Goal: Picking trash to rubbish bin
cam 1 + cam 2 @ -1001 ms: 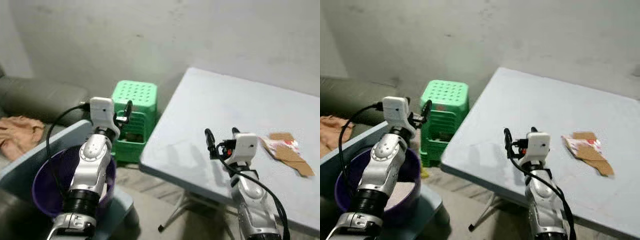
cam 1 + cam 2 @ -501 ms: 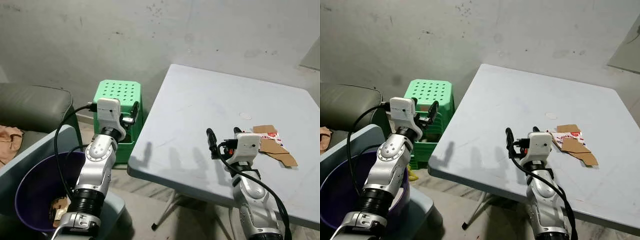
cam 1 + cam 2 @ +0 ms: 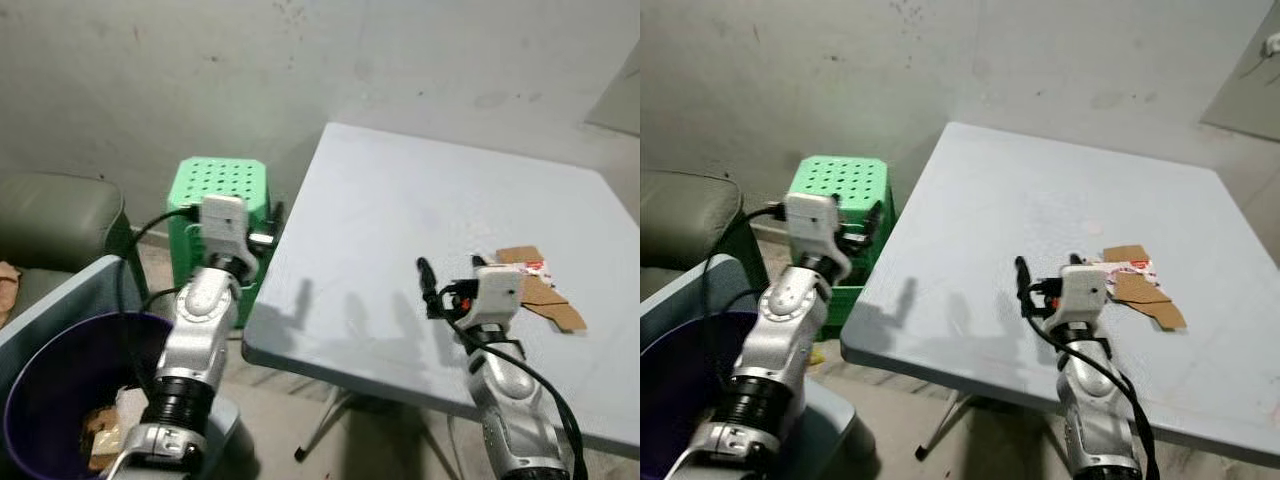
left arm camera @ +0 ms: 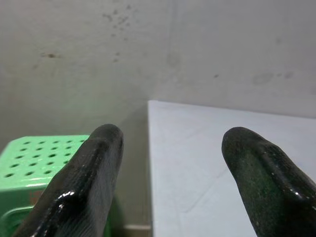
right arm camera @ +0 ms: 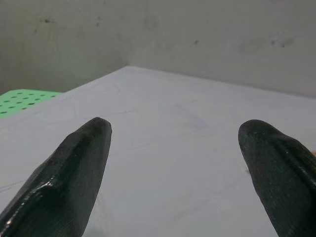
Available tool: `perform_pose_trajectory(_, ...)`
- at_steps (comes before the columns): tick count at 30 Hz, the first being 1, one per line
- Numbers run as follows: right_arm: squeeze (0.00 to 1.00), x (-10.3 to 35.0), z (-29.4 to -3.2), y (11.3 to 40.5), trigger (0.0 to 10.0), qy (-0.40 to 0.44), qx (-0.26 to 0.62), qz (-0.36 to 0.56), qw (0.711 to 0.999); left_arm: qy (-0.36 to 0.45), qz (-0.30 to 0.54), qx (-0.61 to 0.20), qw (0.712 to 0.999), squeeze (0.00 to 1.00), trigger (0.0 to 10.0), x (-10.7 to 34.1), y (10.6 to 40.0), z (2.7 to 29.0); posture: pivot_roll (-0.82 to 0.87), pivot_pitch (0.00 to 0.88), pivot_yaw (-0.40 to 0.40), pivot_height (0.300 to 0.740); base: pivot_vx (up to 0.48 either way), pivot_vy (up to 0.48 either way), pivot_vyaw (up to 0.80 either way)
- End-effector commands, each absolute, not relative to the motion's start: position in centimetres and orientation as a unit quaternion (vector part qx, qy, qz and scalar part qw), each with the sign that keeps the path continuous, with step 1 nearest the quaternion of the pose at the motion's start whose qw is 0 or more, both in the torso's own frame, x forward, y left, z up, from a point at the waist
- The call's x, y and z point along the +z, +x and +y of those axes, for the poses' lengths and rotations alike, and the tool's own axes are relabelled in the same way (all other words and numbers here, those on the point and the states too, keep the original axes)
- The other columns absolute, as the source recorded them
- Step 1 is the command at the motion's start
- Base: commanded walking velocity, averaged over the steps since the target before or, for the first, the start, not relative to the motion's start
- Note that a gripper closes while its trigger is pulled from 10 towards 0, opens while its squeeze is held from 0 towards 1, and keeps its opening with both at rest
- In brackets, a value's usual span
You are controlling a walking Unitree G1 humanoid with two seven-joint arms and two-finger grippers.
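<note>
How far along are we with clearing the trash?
Some trash already lies in the purple bin. Both the left gripper and right gripper are open, holding nothing. The torn cardboard packet on the table is left to pick.

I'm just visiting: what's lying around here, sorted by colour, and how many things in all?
Green: 1, plastic stool
Purple: 1, rubbish bin
Pale grey: 1, folding table
Brown: 2, flattened cardboard wrapper and trash in the bin
Grey: 1, sofa
Peach: 1, cloth
Total: at least 7
</note>
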State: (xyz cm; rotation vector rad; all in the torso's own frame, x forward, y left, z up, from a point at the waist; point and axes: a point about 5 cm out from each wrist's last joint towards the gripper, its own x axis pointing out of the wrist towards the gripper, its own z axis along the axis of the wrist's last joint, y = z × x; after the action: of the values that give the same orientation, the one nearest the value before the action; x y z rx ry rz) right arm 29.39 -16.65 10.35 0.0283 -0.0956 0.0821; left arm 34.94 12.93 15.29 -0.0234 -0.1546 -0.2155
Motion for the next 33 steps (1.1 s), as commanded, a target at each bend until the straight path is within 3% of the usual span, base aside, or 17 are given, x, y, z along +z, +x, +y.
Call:
perform_pose_trajectory(1, 0.00, 10.70, -17.10, 29.44, 10.0, 0.007, 0.036, -0.052, 0.998, -0.012, -0.082, -0.108, 0.991, 0.00, 10.0, 15.73, 35.18, 12.78, -0.07, 0.000, -0.069, 0.740, 0.000, 0.000, -0.72)
perform_pose_trajectory(13, 0.00, 10.59, -17.11, 29.35, 10.0, 0.005, 0.032, -0.049, 0.998, -0.006, -0.083, -0.109, 0.991, 0.00, 10.0, 15.69, 35.17, 12.80, -0.07, 0.000, -0.068, 0.740, 0.000, 0.000, -0.72)
perform_pose_trajectory(26, 0.00, 10.50, -17.08, 29.34, 10.0, 0.004, 0.027, -0.045, 0.999, -0.010, -0.069, -0.121, 0.990, 0.00, 10.0, 15.31, 35.11, 12.82, -0.07, 0.000, -0.069, 0.740, 0.000, 0.000, 0.00)
perform_pose_trajectory(33, 0.00, 10.48, -17.11, 29.28, 10.0, 0.004, 0.025, -0.044, 0.999, -0.016, -0.066, -0.121, 0.990, 0.00, 10.0, 15.25, 35.07, 12.90, -0.08, 0.000, -0.068, 0.740, 0.000, -0.471, 0.00)
